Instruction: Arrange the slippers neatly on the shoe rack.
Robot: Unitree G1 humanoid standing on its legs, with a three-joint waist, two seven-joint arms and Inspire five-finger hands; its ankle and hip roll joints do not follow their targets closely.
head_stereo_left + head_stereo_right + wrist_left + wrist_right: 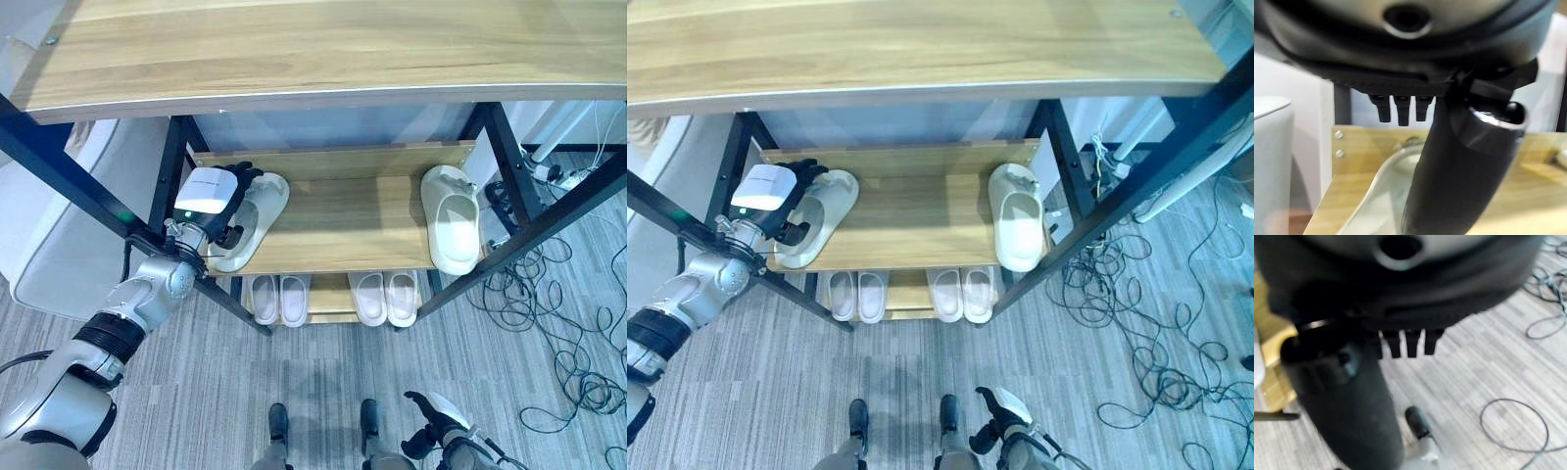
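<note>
Left hand (217,199) is on the left slipper (257,217) at the left end of the middle shelf (343,220) of the shoe rack (176,157). Its dark digits reach over the slipper's upper and into the foot opening, but whether they're clamped on it or just resting, can't tell; the left wrist view has the thumb (1459,166) lying over the pale slipper w/ the fingers' tips straight beyond it.

Key relation: that slipper's long axis runs skewed, heel end toward the shelf's front-left corner, toe end angled back and to the right. So it lies directly under and just ahead of the left hand, no reach needed, only a twist to square it.

Moving right: bare wood mid-shelf, then the right slipper (451,217) near the right end, well apart from its mate, long axis roughly front-to-back w/ a slight tilt. Below, two pairs of slippers (333,298) sit squared on the lower shelf.

Right hand (438,419) hangs low by the floor, far from the rack, fingers spread open and holding nothing.

Judgement: left arm is much nearer for the left slipper; right slipper would suit the right arm.
</note>
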